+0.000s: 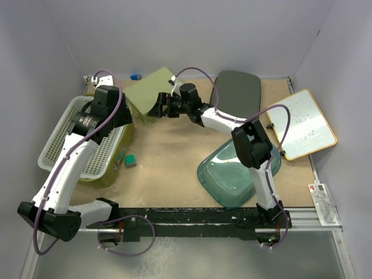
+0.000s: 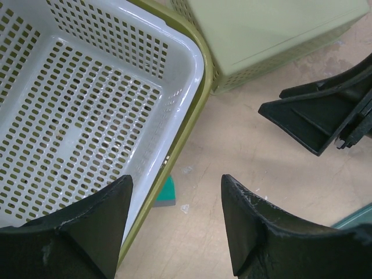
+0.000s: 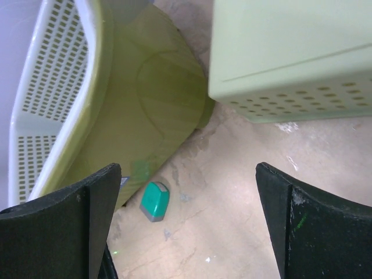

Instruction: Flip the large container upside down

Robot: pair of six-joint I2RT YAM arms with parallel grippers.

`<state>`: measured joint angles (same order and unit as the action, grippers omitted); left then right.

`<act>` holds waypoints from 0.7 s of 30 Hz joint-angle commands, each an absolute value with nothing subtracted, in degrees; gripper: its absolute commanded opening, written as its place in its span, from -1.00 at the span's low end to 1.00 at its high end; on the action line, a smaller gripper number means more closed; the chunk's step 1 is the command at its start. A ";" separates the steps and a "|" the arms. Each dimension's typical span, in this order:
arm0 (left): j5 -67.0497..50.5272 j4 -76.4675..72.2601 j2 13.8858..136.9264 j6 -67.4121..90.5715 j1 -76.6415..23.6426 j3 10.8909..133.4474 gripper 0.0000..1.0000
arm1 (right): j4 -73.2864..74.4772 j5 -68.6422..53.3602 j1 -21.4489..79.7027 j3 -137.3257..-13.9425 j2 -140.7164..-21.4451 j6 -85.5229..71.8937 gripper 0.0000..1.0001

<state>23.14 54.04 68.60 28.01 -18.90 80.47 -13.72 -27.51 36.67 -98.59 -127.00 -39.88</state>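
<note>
A large olive-green tub [image 1: 120,156] stands at the left with a white perforated basket [image 1: 64,136] nested in it. Its rim shows in the left wrist view [image 2: 187,119] and its side wall in the right wrist view [image 3: 151,99]. A pale green perforated box [image 1: 152,92] lies bottom up at the back. A large clear teal container [image 1: 224,174] lies at the near right, partly behind the right arm. My left gripper [image 1: 125,118] is open and empty over the tub's right rim [image 2: 174,232]. My right gripper [image 1: 160,106] is open and empty beside the pale green box [image 3: 189,226].
A small teal block [image 1: 131,159] lies on the table by the tub [image 3: 155,201]. A dark grey lid [image 1: 238,93] lies at the back. A whiteboard [image 1: 302,123] lies at the right. The enclosure walls stand close on three sides.
</note>
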 commanded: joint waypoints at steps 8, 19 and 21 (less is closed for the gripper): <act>23.98 51.72 64.28 29.42 -18.98 78.59 0.19 | -32.32 -25.10 36.88 -100.45 -134.32 -48.45 0.99; 21.61 51.46 64.33 29.11 -18.92 69.27 0.20 | -44.13 -30.30 36.85 -119.63 -144.33 -53.07 0.99; 23.27 52.61 66.06 29.50 -18.61 70.51 0.20 | -46.66 -32.53 36.60 -112.78 -139.42 -52.38 0.99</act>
<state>21.74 52.86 63.99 29.36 -18.90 68.64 -35.09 -26.81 36.75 -119.02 -149.97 -52.10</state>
